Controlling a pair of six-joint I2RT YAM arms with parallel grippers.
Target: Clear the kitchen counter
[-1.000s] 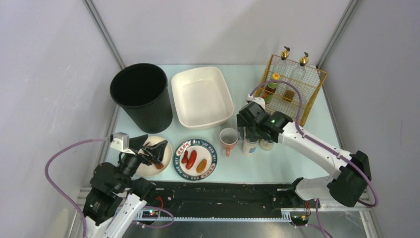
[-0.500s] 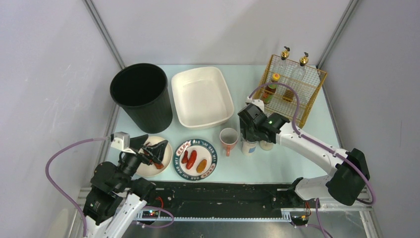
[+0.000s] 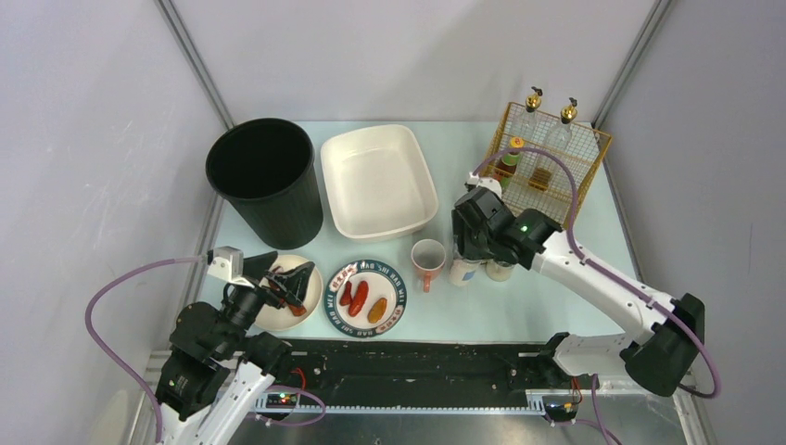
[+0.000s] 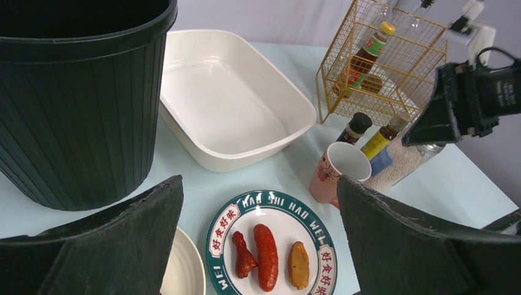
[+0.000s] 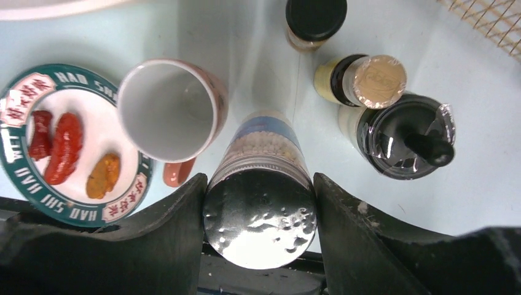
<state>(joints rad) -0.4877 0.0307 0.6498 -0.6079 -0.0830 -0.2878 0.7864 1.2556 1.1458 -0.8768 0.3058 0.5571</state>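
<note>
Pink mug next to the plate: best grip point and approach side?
Pinch the rim wall of the mug from above, one finger inside: it stands upright, open and empty. Far side looks freest; the handle points to the near edge, and the plate and silver-lidded jar flank it.
</note>
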